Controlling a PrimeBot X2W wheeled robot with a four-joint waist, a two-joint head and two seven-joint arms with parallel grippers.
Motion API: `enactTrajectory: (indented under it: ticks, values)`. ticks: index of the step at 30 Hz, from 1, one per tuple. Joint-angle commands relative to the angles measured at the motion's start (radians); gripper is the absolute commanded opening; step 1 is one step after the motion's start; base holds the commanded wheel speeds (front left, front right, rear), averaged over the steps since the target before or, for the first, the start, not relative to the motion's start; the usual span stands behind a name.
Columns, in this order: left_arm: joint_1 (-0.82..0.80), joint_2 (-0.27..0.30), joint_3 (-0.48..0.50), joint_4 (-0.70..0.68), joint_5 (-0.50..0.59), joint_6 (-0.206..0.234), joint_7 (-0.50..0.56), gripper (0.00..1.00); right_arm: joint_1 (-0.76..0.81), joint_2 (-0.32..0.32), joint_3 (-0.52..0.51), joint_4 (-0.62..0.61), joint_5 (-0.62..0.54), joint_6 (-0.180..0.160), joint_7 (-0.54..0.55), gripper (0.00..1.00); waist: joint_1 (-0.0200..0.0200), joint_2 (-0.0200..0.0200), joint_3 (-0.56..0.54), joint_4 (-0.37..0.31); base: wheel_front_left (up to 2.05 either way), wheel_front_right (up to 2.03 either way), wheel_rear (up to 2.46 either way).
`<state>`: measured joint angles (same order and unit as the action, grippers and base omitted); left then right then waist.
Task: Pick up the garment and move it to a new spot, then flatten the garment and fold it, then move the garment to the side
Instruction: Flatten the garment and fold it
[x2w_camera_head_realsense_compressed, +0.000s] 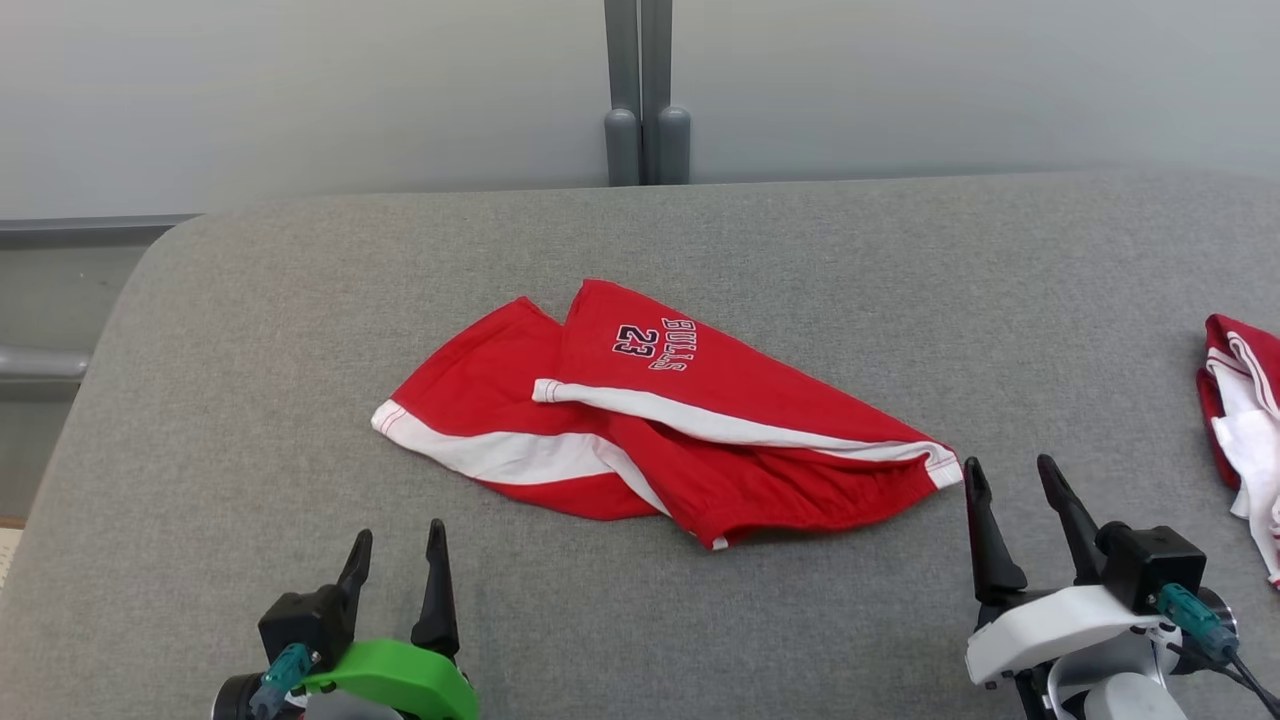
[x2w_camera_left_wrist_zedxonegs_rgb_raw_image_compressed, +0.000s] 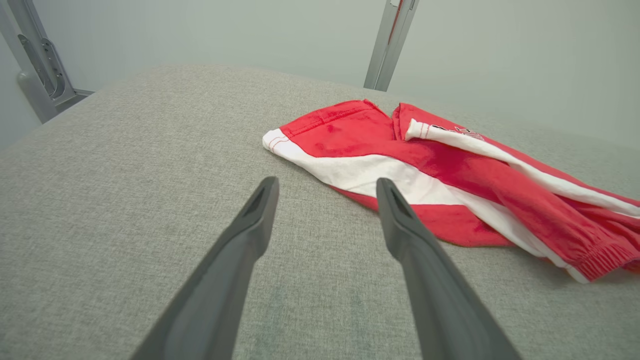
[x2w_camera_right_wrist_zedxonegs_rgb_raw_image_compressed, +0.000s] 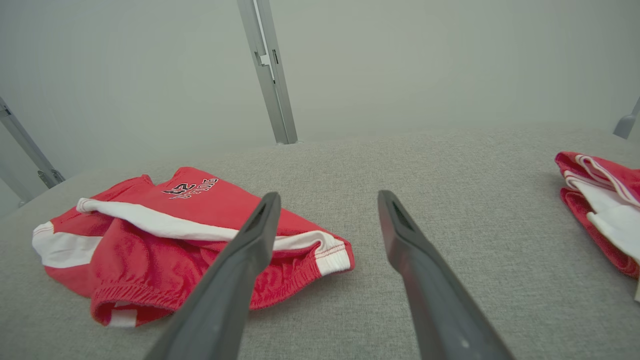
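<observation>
The garment (x2w_camera_head_realsense_compressed: 650, 420) is a pair of red shorts with white side stripes and a "BULLS 23" print, lying crumpled and partly folded over on the grey padded table (x2w_camera_head_realsense_compressed: 300, 330). It also appears in the left wrist view as the garment (x2w_camera_left_wrist_zedxonegs_rgb_raw_image_compressed: 440, 170) and in the right wrist view as the garment (x2w_camera_right_wrist_zedxonegs_rgb_raw_image_compressed: 165, 235). My left gripper (x2w_camera_head_realsense_compressed: 395, 545) stands open near the front edge, below and left of the shorts, holding nothing. My right gripper (x2w_camera_head_realsense_compressed: 1010, 475) is open just right of the shorts' waistband corner, also holding nothing. Its fingers (x2w_camera_right_wrist_zedxonegs_rgb_raw_image_compressed: 240, 260) are spread apart over the table.
A second red and white garment (x2w_camera_head_realsense_compressed: 1240, 420) lies bunched at the table's right edge, seen too in the right wrist view (x2w_camera_right_wrist_zedxonegs_rgb_raw_image_compressed: 600, 200). A grey post (x2w_camera_head_realsense_compressed: 645, 100) stands behind the table against a pale wall. Bare grey table surface stretches to the left and far side.
</observation>
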<state>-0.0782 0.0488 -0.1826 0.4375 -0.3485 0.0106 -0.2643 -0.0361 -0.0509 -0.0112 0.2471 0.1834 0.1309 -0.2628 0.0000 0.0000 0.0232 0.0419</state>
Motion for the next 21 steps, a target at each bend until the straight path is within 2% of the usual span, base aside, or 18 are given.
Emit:
enactTrajectory:
  ticks: [1, 12, 21]
  values:
    - [0.009, 0.004, 0.001, -0.004, 0.015, 0.002, 0.001, 1.00, 0.009, -0.001, 0.005, 0.002, 0.008, -0.001, -0.002, 1.00, 0.0000, 0.0000, 0.002, -0.002, 0.00, 0.00, 0.00]
    - [-0.147, 0.004, -0.058, 0.014, -0.033, -0.035, 0.001, 1.00, -0.062, -0.001, 0.041, -0.024, 0.016, -0.001, -0.002, 1.00, 0.0000, 0.0000, 0.099, -0.051, 0.00, 0.00, 0.00]
    - [-0.314, 0.004, -0.100, 0.134, -0.143, -0.069, 0.001, 1.00, -0.110, -0.001, 0.080, -0.037, 0.046, -0.001, -0.002, 1.00, 0.0000, 0.0000, 0.173, -0.131, 0.00, 0.00, 0.00]
